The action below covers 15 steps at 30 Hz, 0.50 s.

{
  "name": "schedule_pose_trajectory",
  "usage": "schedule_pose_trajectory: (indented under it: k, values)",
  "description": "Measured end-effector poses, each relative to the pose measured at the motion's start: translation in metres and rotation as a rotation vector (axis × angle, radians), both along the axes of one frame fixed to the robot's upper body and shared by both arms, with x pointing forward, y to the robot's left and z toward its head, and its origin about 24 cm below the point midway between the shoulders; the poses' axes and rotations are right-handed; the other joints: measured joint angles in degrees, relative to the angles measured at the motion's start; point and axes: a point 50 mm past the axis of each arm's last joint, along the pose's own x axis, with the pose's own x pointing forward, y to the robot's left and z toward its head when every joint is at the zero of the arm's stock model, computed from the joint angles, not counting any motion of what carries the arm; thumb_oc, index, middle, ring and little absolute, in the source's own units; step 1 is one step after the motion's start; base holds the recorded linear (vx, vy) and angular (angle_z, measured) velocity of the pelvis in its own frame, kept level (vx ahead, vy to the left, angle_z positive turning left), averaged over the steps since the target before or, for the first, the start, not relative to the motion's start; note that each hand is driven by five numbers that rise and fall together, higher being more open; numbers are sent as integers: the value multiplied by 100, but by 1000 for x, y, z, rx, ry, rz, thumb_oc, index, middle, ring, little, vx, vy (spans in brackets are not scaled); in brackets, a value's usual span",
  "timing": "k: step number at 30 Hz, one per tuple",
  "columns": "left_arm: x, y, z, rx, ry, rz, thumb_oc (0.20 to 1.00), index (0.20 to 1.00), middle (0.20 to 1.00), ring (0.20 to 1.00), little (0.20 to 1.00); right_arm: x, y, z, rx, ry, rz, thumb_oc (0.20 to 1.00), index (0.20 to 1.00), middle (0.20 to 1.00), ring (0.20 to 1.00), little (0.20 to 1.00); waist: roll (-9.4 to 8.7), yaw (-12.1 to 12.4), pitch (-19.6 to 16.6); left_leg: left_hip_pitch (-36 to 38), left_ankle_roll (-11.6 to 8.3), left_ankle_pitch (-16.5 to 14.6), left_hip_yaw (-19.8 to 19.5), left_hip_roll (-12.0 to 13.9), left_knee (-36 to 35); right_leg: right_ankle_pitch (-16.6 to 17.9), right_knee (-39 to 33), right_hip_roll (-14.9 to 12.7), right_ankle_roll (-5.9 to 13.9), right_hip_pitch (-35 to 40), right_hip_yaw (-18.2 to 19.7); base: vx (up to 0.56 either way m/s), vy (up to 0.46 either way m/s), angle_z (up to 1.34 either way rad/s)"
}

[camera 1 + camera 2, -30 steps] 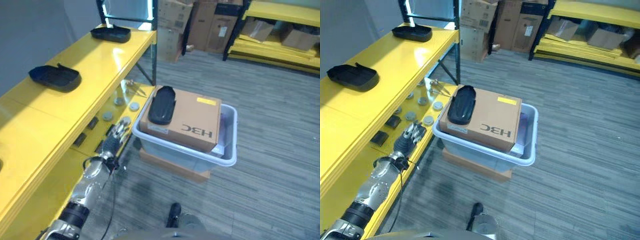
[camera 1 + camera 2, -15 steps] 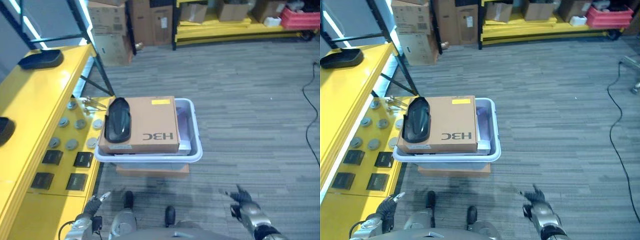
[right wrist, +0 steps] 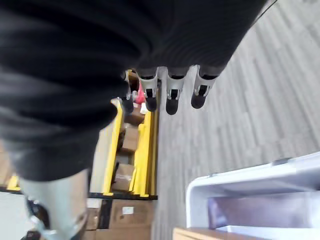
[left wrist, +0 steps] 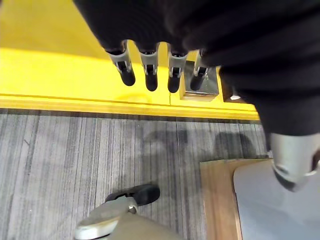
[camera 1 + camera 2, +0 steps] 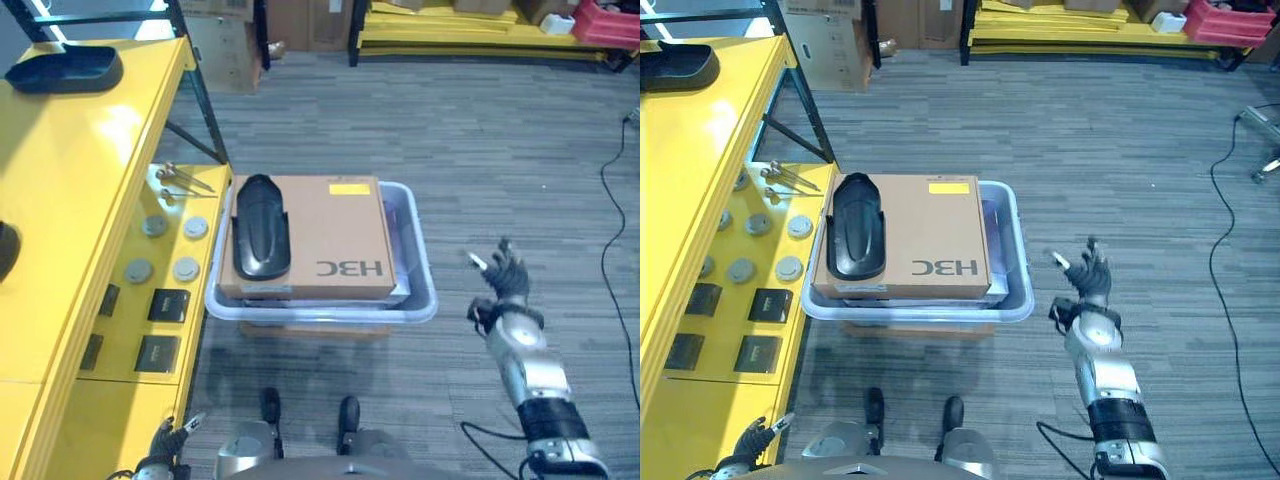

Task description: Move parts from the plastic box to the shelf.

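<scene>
Two hands were empty when you swung back from the yellow shelf (image 5: pixel 70 200) to the plastic box (image 5: pixel 420 290): right hand (image 5: pixel 505 280) up beside it, left hand (image 5: pixel 750 440) low, fingers straight, so the black part (image 5: pixel 260 240) on the cardboard box (image 5: pixel 340 235) awaited pickup.

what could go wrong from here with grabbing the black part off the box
The black part lies loose atop a cardboard box in the plastic box, so a nudge might slide it off. The open right hand is off to the bin's right side; reaching across risks bumping the rim. The left hand hangs low by the shelf.
</scene>
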Motion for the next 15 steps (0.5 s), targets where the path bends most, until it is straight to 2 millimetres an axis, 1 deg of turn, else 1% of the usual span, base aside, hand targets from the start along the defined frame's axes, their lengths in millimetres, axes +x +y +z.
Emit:
schedule_pose_trajectory:
  k: [1, 2, 3, 5, 7, 8, 9, 10, 11, 12, 13, 15]
  values:
    - [0, -2, 0, -2, 2, -9, 1000, 1000, 1000, 1000, 1000, 9, 2, 17, -27, -26, 13, 1000, 1000, 1000, 1000, 1000, 17, -4, -6, -24, 10, 1, -8, -11, 0, 5, 1, -13, 8, -11, -27, -26, 76, 11]
    - [1, -1, 0, -2, -2, -12, 1000, 1000, 1000, 1000, 1000, 21, 2, 39, -105, -67, 30, 1000, 1000, 1000, 1000, 1000, 17, 33, -26, -25, 21, 10, -37, -20, 3, 9, 1, -22, 18, -9, -32, -32, 66, 12]
    - [0, -1, 0, 0, 2, -13, 1000, 1000, 1000, 1000, 1000, 27, 8, 46, -111, -79, 51, 1000, 1000, 1000, 1000, 1000, 16, 158, -53, -52, 23, 10, -54, -31, 1, 9, 1, -33, 19, -3, -70, -40, 77, 7]
    - [-5, -1, -2, 7, 24, -25, 1000, 1000, 1000, 1000, 1000, 44, 30, 49, -156, -11, 137, 1000, 1000, 1000, 1000, 1000, 11, 198, -121, -126, 38, 15, -73, -38, 4, 8, 2, -34, 27, -84, -100, -37, 29, 10]
    - [-5, -1, -2, 9, 27, -26, 1000, 1000, 1000, 1000, 1000, 50, 38, 33, -138, 76, 167, 1000, 1000, 1000, 1000, 1000, 22, 371, -144, -207, 57, 55, -208, -60, 5, 9, 3, -46, 26, -89, -227, -14, 26, 31]
    - [-7, -1, -3, 14, 39, -29, 1000, 1000, 1000, 1000, 1000, 56, 41, 20, -129, 140, 170, 1000, 1000, 1000, 1000, 1000, 25, 449, -147, -217, 60, 62, -248, -64, 5, 8, 2, -49, 27, -87, -274, 20, 29, 25]
    - [-7, -1, -4, 17, 47, -38, 1000, 1000, 1000, 1000, 1000, 58, 39, 6, -133, 214, 162, 1000, 1000, 1000, 1000, 1000, 30, 530, -150, -223, 59, 65, -277, -71, 5, 8, 2, -52, 28, -82, -291, 21, 39, 24]
    - [-9, -1, -4, 19, 50, -39, 1000, 1000, 1000, 1000, 1000, 56, 36, -7, -127, 278, 149, 1000, 1000, 1000, 1000, 1000, 42, 634, -157, -255, 62, 77, -339, -92, 5, -4, 2, -67, 40, -81, -363, 20, 56, 25]
    - [-10, 0, -4, 21, 56, -39, 1000, 1000, 1000, 1000, 1000, 55, 37, -12, -117, 295, 146, 1000, 1000, 1000, 1000, 1000, 43, 662, -157, -274, 64, 84, -356, -101, 5, -7, 2, -74, 44, -83, -392, 8, 55, 24]
    - [-18, 0, -6, 25, 85, -42, 1000, 1000, 1000, 1000, 1000, 55, 44, -25, -95, 336, 156, 1000, 1000, 1000, 1000, 1000, 46, 764, -156, -296, 73, 94, -374, -124, 5, -8, 2, -96, 46, -90, -413, -8, 60, 13]
    - [-23, 0, -7, 28, 104, -46, 1000, 1000, 1000, 1000, 1000, 54, 50, -33, -88, 365, 169, 1000, 1000, 1000, 1000, 1000, 48, 800, -158, -291, 77, 97, -389, -141, 5, -12, 2, -114, 52, -81, -424, -13, 41, 13]
    - [-24, -1, -8, 30, 109, -61, 1000, 1000, 1000, 1000, 1000, 53, 57, -41, -83, 397, 196, 1000, 1000, 1000, 1000, 1000, 55, 825, -156, -333, 110, 121, -499, -191, 5, -16, 2, -159, 59, -73, -530, -36, 45, 23]
